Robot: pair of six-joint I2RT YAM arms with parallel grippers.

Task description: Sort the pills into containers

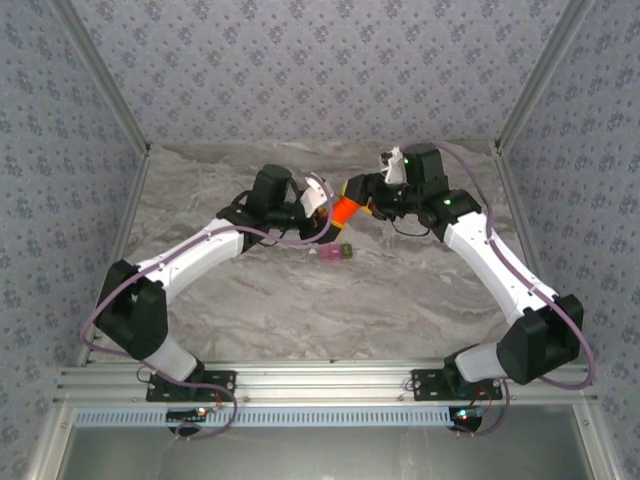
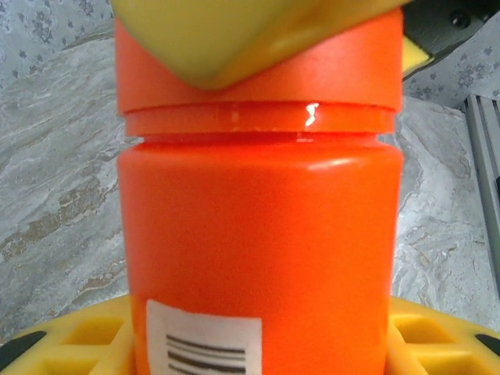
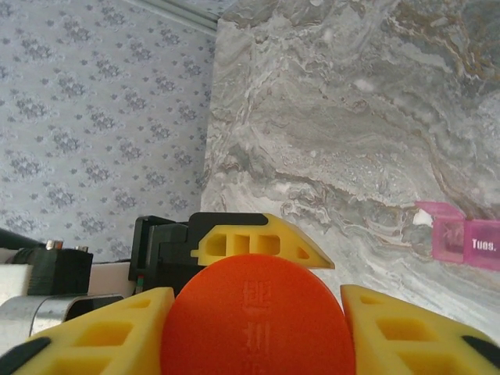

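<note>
Orange bottle [image 1: 344, 211] between left fingers [image 2: 109, 316], right fingers [image 3: 148, 303]

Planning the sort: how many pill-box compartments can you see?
2, joined, on the table: a pink compartment and, to its right from above, an olive-green compartment. Others may be hidden.

Glossy plastic bottle [image 2: 258, 234], translucent containers [image 3: 461, 242]

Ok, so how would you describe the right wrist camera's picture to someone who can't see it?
A round orange-red bottle lid sits between two yellow fingers at the bottom of the frame. Beyond it stretches a grey marbled table, with a small translucent pink pill box marked "Tues." at the right edge and patterned wallpaper on the left.
</note>
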